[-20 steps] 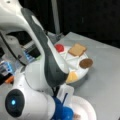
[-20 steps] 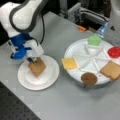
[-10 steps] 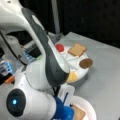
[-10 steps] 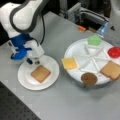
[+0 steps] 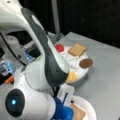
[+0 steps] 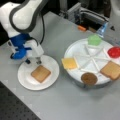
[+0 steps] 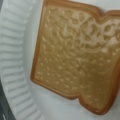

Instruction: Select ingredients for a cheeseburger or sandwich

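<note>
One brown toast square (image 6: 40, 73) lies flat and alone on the small white plate (image 6: 26, 83); it fills the wrist view (image 7: 75, 55). My gripper (image 6: 33, 60) hangs just above the plate's far rim, behind the toast, open and holding nothing. The other ingredients sit in the divided white tray (image 6: 83, 58): orange cheese (image 6: 69, 63), dark patty (image 6: 89, 78), second toast (image 6: 112, 70), red tomato (image 6: 115, 51) and green lettuce (image 6: 94, 39). In a front view the arm hides the lettuce and much of the plate (image 5: 88, 110).
Grey table under both dishes. A black perforated strip runs along a front view's bottom left (image 6: 12, 110). Metal fixtures and an orange part (image 6: 82, 28) stand behind the tray. The arm's white body (image 5: 47, 65) blocks much of a front view.
The gripper was down over the toast on the plate; it has since opened, leaving the toast lying free.
</note>
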Motion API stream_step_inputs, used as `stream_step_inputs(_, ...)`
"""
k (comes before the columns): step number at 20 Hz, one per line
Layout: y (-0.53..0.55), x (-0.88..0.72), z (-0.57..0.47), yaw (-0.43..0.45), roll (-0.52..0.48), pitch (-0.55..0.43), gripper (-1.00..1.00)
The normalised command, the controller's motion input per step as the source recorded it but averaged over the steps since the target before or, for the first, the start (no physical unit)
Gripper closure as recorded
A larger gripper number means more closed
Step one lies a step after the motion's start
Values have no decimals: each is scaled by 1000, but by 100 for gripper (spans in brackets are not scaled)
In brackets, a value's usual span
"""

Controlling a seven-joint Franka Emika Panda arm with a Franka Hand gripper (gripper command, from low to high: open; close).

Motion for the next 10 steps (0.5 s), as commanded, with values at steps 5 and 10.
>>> stream_step_inputs(5, -127, -18, 229, 30, -21, 113, -100)
stream_step_inputs(10, 112, -162, 259, -50, -146, 175, -100)
